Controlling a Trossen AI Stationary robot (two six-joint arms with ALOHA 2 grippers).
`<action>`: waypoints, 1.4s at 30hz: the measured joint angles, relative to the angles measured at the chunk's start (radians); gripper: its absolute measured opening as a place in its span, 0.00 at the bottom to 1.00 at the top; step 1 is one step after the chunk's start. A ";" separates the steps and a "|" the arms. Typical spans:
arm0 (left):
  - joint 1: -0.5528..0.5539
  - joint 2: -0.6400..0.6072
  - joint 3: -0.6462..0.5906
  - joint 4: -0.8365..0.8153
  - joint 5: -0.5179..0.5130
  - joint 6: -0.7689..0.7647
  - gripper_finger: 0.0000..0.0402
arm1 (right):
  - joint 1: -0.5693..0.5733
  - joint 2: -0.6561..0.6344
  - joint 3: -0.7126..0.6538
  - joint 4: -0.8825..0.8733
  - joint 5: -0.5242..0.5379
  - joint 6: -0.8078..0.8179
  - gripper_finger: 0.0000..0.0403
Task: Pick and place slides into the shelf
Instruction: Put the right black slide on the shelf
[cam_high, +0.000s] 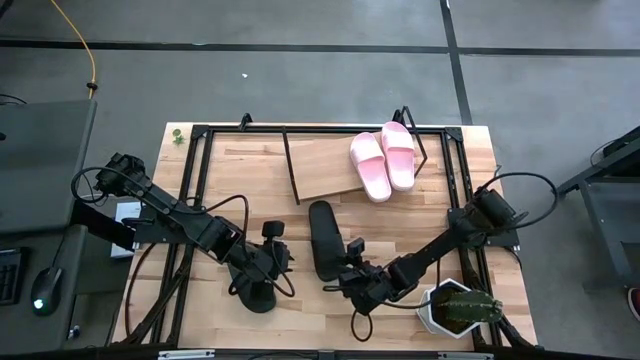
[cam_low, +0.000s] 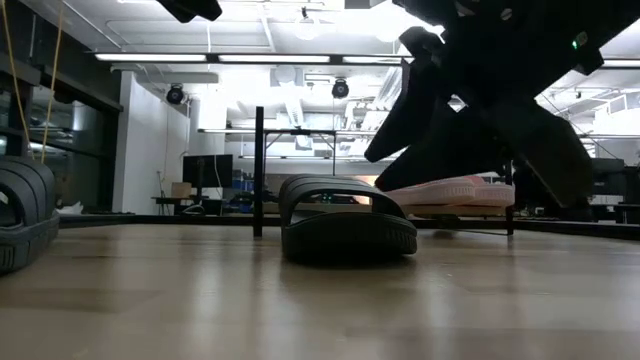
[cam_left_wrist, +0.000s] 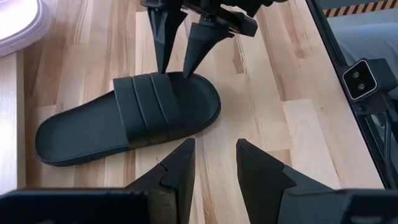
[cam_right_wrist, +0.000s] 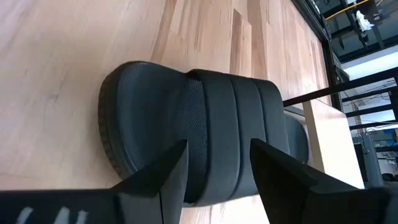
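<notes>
Currently, the tabletop (cam_high: 250, 170) carries the shelf (cam_high: 325, 165) well ahead of the right claw (cam_high: 352, 272), on the far side; two pink slides (cam_high: 383, 158) already rest on its wooden board, side by side and touching.

Note the black slide (cam_high: 322, 240) lying sole-down on the tabletop between the shelf and the right claw. Its toe end sits directly in front of that claw. In the right wrist view the fingers stand apart, and the black slide (cam_right_wrist: 205, 134) fills the gap ahead of them; the strap is just beyond the fingertips. The pictures do not confirm contact.

Expect this slide to be light, moulded foam or rubber: soft, springy, matte, with moderate grip. It should compress under the fingers rather than slip, but the sole may flex and droop if held at one end only.

Take hold at the strap, one finger under the arch and one outside, or pinch the sole edge beside the strap. Avoid the thin toe rim.

A second black slide (cam_high: 250, 290) lies beneath the left claw (cam_high: 272, 250), near the front edge. In the left wrist view the left fingers (cam_left_wrist: 180, 165) stand apart with nothing between them.

A potted plant (cam_high: 460, 310) stands just beside the right arm; keep clear of it.
</notes>
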 joint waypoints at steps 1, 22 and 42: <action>0.000 0.000 0.000 0.000 0.000 0.000 0.25 | 0.000 0.002 0.000 0.002 0.000 0.000 0.41; 0.000 0.000 0.000 0.000 -0.003 0.000 0.25 | -0.001 0.012 -0.001 -0.002 0.039 0.000 0.41; 0.000 0.000 0.000 0.001 -0.010 0.001 0.25 | -0.020 0.090 -0.001 0.048 0.062 -0.026 0.41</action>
